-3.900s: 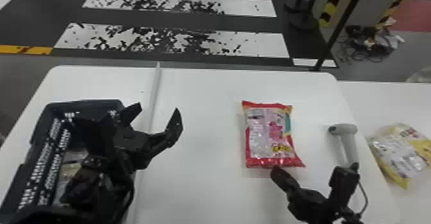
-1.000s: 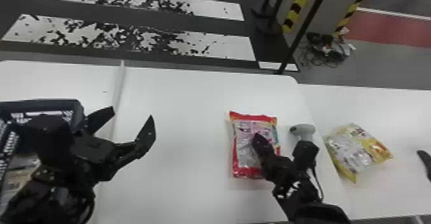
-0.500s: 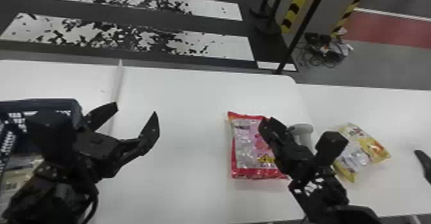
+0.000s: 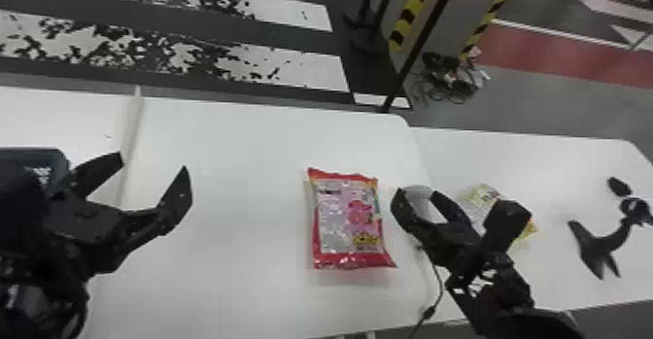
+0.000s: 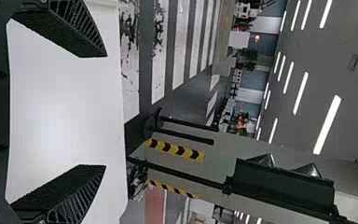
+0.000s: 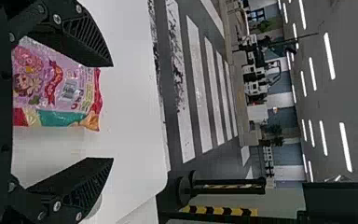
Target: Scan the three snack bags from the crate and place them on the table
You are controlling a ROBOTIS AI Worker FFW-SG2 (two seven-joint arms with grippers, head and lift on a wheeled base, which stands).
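Left gripper [image 4: 153,162] stands open over the table beside the crate [image 4: 57,157], its fingers apart with nothing between them; in the left wrist view the gripper [image 5: 105,111] has only white tabletop behind its gap. The red-and-pink snack bag [image 4: 347,221] lies flat mid-table. Just right of it, the open right gripper [image 4: 417,193] is over the grey-white scanner [image 4: 420,203], which is partly hidden. A yellow snack bag [image 4: 483,197] lies farther right, partly behind the right arm. In the right wrist view the gripper [image 6: 112,112] is open, the pink bag [image 6: 58,88] partly behind one finger.
A pale raised strip [image 4: 130,139] runs across the table [image 4: 243,177] near the left gripper. On the adjoining right-hand table [image 4: 573,163] lie dark objects [image 4: 600,248]. A cable [image 4: 439,284] hangs beside the right arm. A black post stands beyond the table's far edge.
The head view has turned rightward since the oldest frame. My right gripper, over the red bag a second ago, has moved right, off it and to the scanner. The left gripper has barely moved lately.
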